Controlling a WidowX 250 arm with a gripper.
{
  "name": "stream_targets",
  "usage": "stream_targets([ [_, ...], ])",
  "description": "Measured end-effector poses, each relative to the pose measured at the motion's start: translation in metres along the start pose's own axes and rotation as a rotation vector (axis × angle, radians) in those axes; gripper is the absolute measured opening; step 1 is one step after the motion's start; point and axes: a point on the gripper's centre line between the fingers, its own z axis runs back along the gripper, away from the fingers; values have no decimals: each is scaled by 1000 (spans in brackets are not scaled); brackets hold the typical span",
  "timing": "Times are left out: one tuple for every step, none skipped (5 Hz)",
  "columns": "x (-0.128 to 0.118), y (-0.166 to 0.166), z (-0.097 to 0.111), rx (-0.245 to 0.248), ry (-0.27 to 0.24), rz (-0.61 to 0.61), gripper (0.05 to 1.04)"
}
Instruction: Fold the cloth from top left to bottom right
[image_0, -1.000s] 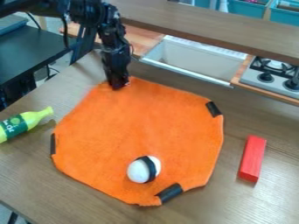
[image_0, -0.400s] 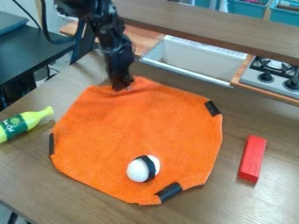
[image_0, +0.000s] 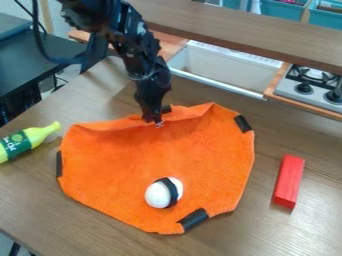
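The black gripper (image_0: 155, 121) is at the upper edge of the orange cloth (image_0: 127, 165), shut on that edge. Around it the cloth's upper part is raised and bent over toward the middle, with a piece of black tape showing just right of the fingers. The lower part lies flat on the table, with black tape at its left, right and bottom corners. A white egg-shaped object with a black band (image_0: 158, 195) rests on the cloth's lower middle.
A yellow-green bottle (image_0: 33, 136) lies at the left and a red block (image_0: 288, 181) at the right. Behind are a white sink (image_0: 224, 67), a toy stove (image_0: 310, 82) and a raised wooden shelf (image_0: 254, 32).
The gripper has moved up and to the right with the cloth's upper edge, which has lifted and bent inward. The egg-shaped object has barely shifted.
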Motion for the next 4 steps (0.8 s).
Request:
stream_targets([
  [-4, -37, 7, -10, -13, -80, 59],
  [-5, -62, 27, -18, -59, -112, 59],
  [-5, -78, 48, -42, -109, -123, 59],
  [-4, -94, 57, -70, -129, -144, 59],
])
